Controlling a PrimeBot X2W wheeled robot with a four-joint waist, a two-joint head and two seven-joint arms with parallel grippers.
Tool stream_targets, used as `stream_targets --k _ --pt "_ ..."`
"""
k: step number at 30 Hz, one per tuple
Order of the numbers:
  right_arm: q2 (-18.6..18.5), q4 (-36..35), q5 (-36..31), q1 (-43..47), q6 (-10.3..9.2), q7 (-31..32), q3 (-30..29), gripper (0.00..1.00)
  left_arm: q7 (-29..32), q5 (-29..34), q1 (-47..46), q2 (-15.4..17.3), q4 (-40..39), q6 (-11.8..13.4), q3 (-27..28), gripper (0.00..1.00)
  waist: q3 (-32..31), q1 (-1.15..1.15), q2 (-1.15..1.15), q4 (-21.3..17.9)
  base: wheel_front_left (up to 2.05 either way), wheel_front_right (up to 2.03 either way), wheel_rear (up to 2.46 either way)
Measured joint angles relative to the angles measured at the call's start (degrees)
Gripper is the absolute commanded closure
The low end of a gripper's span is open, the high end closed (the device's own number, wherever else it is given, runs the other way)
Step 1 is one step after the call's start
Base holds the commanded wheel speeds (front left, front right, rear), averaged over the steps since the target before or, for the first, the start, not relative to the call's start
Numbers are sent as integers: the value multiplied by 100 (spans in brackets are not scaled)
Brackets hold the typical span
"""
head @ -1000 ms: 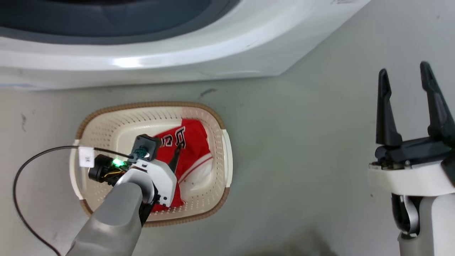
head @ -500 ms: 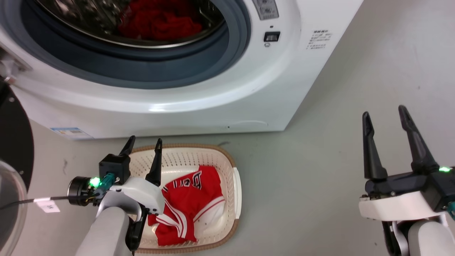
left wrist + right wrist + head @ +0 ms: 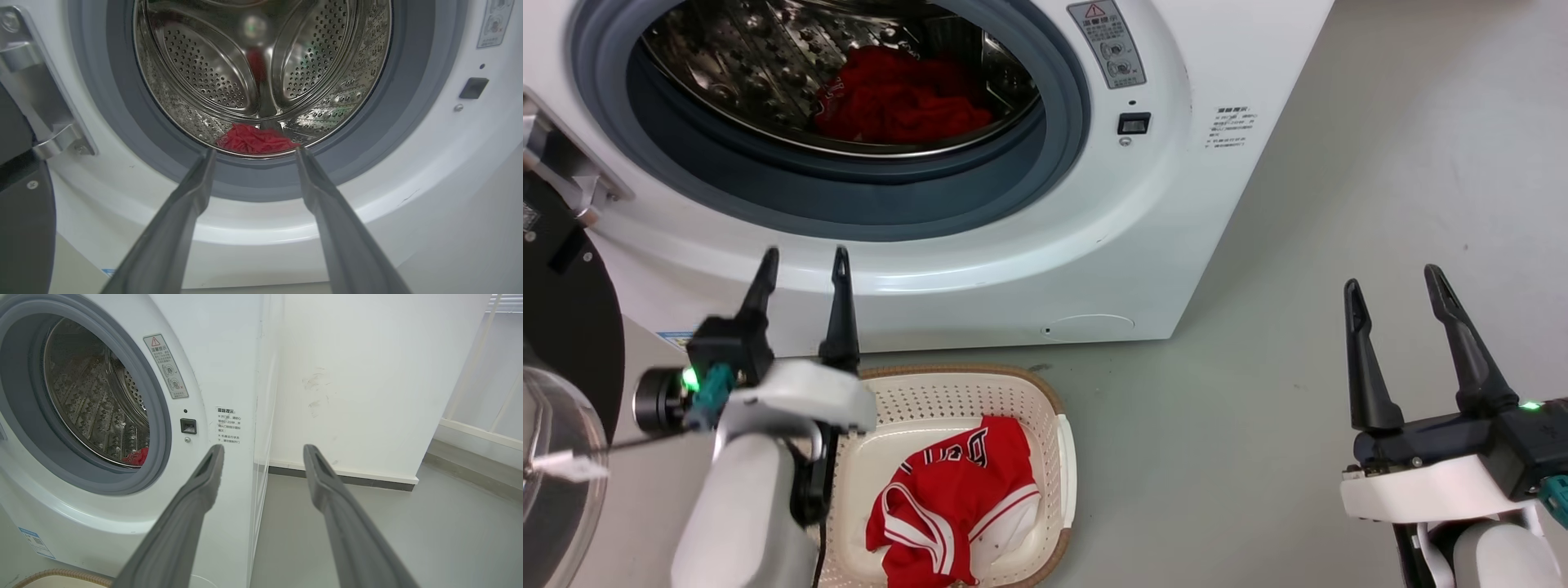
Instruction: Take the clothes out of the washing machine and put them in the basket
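Observation:
The white washing machine [image 3: 1160,204] stands with its round port uncovered. A crumpled red garment [image 3: 898,102] lies at the bottom of the steel drum, also seen as red cloth [image 3: 255,140] between my left fingers and as a red scrap [image 3: 137,456]. The red jersey [image 3: 952,514] with white stripes lies in the cream basket [image 3: 947,392] on the floor below the port. My left gripper [image 3: 802,260] is open and empty, raised in front of the washer's lower front, pointing at the port. My right gripper [image 3: 1392,278] is open and empty over the floor at the right.
The washer's black-rimmed glass door [image 3: 556,384] hangs open at the far left, close beside my left arm. A hinge bracket [image 3: 53,122] sits left of the port. Grey floor [image 3: 1258,408] spreads right of the basket; a white wall [image 3: 367,384] stands beside the machine.
The head camera has tilted up, bringing the drum into view. My left gripper has risen out of the basket, leaving the jersey there, and now points at the port.

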Motion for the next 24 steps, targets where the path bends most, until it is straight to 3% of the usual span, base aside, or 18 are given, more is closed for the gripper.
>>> stream_targets --k 9,24 --pt "0 -73 119 -264 0 1 109 0 67 166 -1630 215 1366 -234 -71 0 363 1 0 -212 0 0 0" --pt "-1 -278 234 -748 0 0 108 0 1251 290 -4735 604 3550 -702 -481 0 1464 2 0 -609 0 0 0"
